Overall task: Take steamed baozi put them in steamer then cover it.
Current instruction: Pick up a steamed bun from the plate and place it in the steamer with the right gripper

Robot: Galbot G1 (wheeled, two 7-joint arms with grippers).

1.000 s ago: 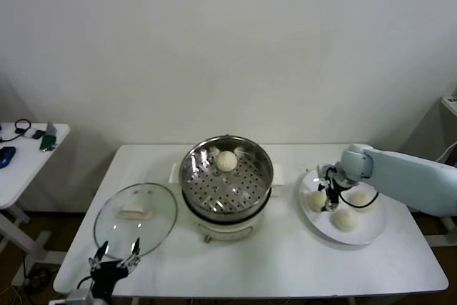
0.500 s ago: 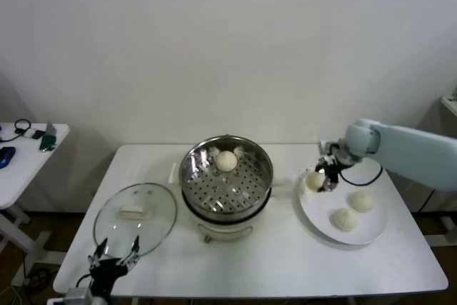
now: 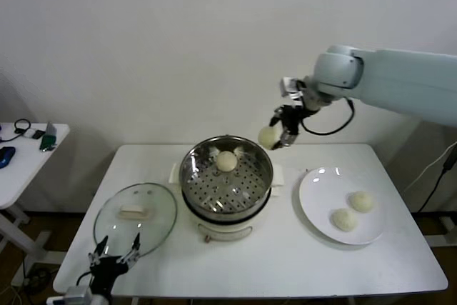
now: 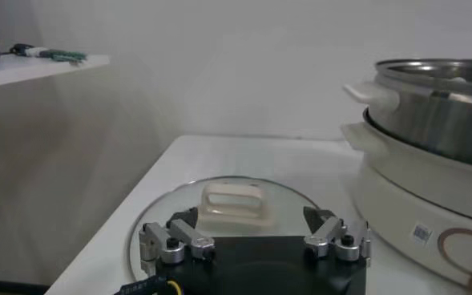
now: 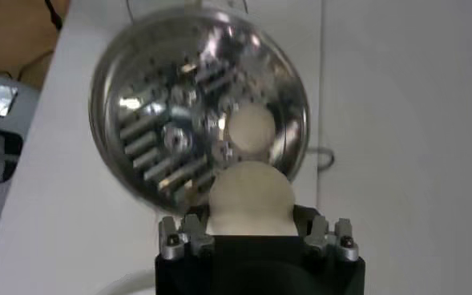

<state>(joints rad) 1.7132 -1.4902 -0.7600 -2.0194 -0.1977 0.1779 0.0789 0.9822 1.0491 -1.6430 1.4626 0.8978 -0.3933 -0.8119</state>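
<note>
Right gripper [image 3: 280, 133] raised above the table [image 3: 285, 262], beside and just above the far right rim of the steamer [image 3: 226, 185], fingers closed on one bun [image 3: 268, 136]. In the right wrist view the held bun [image 5: 251, 199] sits between the two fingers [image 5: 181, 237], and the steamer [image 5: 195, 112] lies below it, so the bun hangs near the rim and partly over the perforated tray. One bun [image 3: 226, 161] already rests on the tray, toward the far side of the pot; the same bun [image 5: 252, 131] shows in the right wrist view, just beyond the held one. Two more buns lie on the white plate [image 3: 318, 185] to the right of the steamer, one [image 3: 361, 201] farther back, one [image 3: 345, 220] nearer the front edge, close together but apart. Lid [image 3: 136, 210] lies flat on the table to the left of the steamer, handle up, near the pot's base. Left gripper [image 3: 114, 256] sits low at the front edge of the table just in front of the lid, fingers spread wide and holding nothing; in the left wrist view it [image 4: 256, 240] faces the lid [image 4: 229, 210] with the white handle straight ahead. A small side table [image 3: 25, 158] stands off to the left with a few dark items on it.
</note>
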